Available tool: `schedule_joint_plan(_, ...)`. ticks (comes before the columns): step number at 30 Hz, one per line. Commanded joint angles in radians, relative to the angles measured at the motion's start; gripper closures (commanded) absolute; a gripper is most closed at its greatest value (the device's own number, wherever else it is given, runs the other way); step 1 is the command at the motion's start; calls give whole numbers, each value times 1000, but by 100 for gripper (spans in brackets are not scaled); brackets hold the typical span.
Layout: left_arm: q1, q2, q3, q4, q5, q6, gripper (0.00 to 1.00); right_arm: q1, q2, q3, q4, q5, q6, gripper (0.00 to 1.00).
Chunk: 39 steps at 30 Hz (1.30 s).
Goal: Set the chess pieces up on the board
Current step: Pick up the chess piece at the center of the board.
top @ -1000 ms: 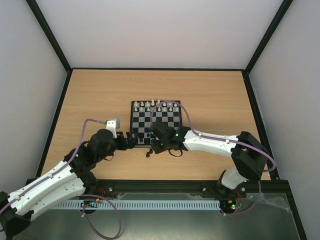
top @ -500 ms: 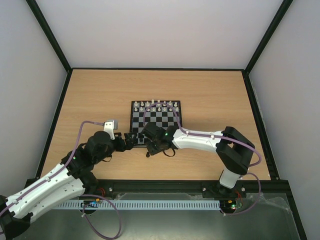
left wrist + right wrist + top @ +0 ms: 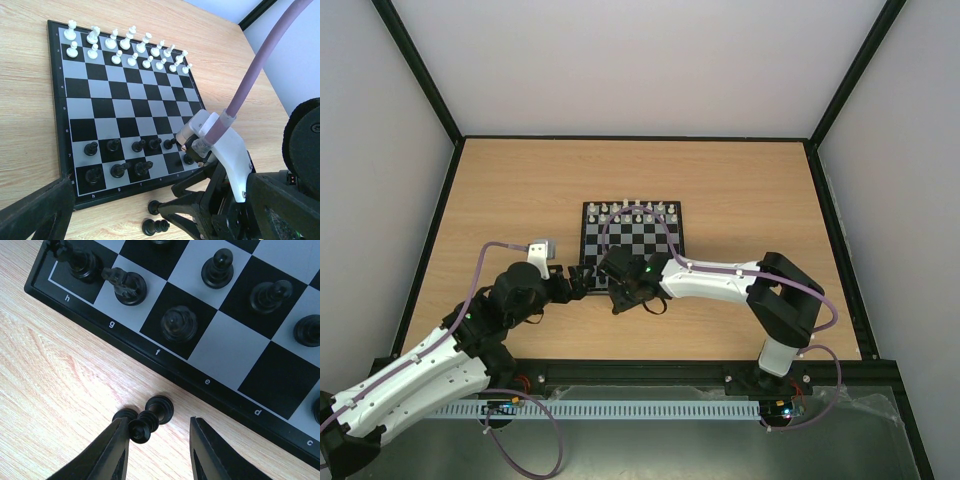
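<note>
Table [image 3: 740, 180]: pale wood-grain top, matt, fine streaks.
Board [image 3: 125, 107]: smooth; light squares silvery with a soft sheen, dark squares and border flat black.
Black chess pieces [image 3: 179, 324]: glossy plastic, bright highlights.
White chess pieces [image 3: 132, 60]: smooth plastic.
Right gripper fingers [image 3: 107, 457]: matt black plastic.
Cable [image 3: 260, 65]: purple, smooth sheath.

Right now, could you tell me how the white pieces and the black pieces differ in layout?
The white pieces fill both rows at the far edge of the board; the black pieces leave gaps in the near rows. No white piece shows off the board; a few black ones lie on the table beside it. On the board, both keep to two rows.
</note>
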Motion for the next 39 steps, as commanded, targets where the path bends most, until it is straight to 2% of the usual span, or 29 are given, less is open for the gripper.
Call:
schedule_joint_plan(1, 7, -6, -14, -7, -9, 1, 1, 7, 17, 12, -61, 23, -7, 64)
schedule_joint_plan(4, 8, -6, -15, -8, -9, 1, 1, 8, 3, 10, -66, 32, -6, 61)
schedule_joint_plan(19, 8, -2, -17, -6, -11, 2, 1, 8, -49, 3, -86, 68, 5, 60)
schedule_joint_plan(25, 7, -1, -17, -7, -11, 1, 1, 8, -69, 2, -77, 49, 1, 57)
schedule_joint_plan(39, 8, 2, -15, -8, -14, 2, 1, 8, -12, 25, -58, 12, -22, 61)
